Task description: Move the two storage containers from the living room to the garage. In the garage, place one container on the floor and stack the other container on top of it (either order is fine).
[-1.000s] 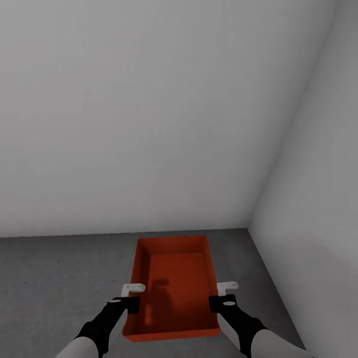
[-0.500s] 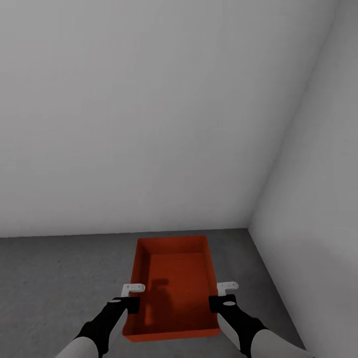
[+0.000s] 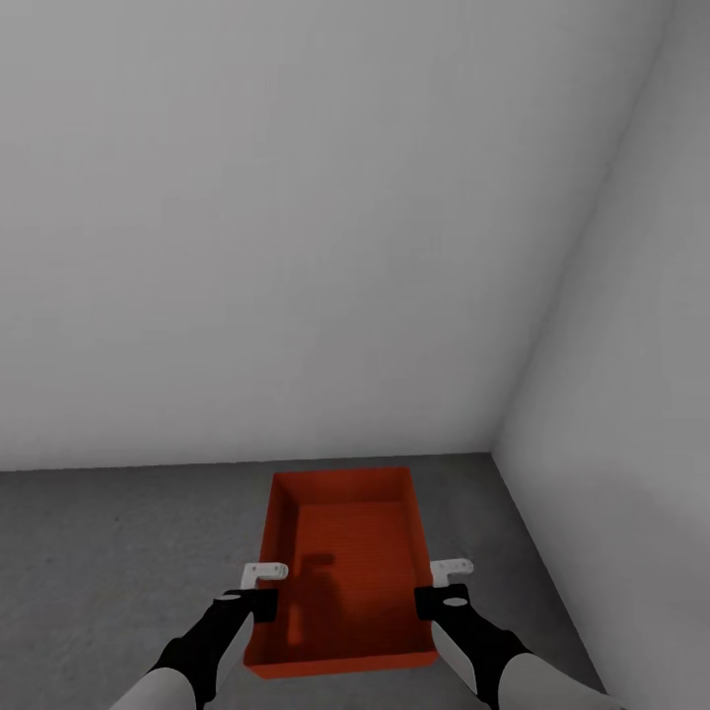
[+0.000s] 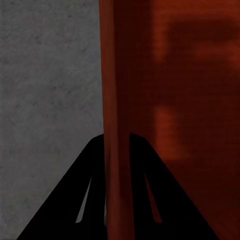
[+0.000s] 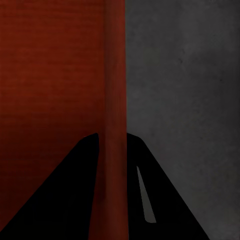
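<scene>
One orange-red storage container (image 3: pixel 345 562) lies lengthwise in front of me over the dark grey concrete floor (image 3: pixel 118 562) of the garage, near a corner. My left gripper (image 3: pixel 264 592) is shut on its left long wall and my right gripper (image 3: pixel 434 589) on its right long wall. In the left wrist view the red wall (image 4: pixel 117 100) runs between the black fingers of the left gripper (image 4: pixel 117 137). The right wrist view shows the other wall (image 5: pixel 115 75) pinched by the right gripper (image 5: pixel 112 136). The bin is empty. I cannot tell whether it rests on the floor.
A plain grey-white wall (image 3: pixel 296 247) stands just beyond the container's far end. A second wall (image 3: pixel 631 394) closes in on the right, forming a corner. Bare concrete stretches to the left of the bin.
</scene>
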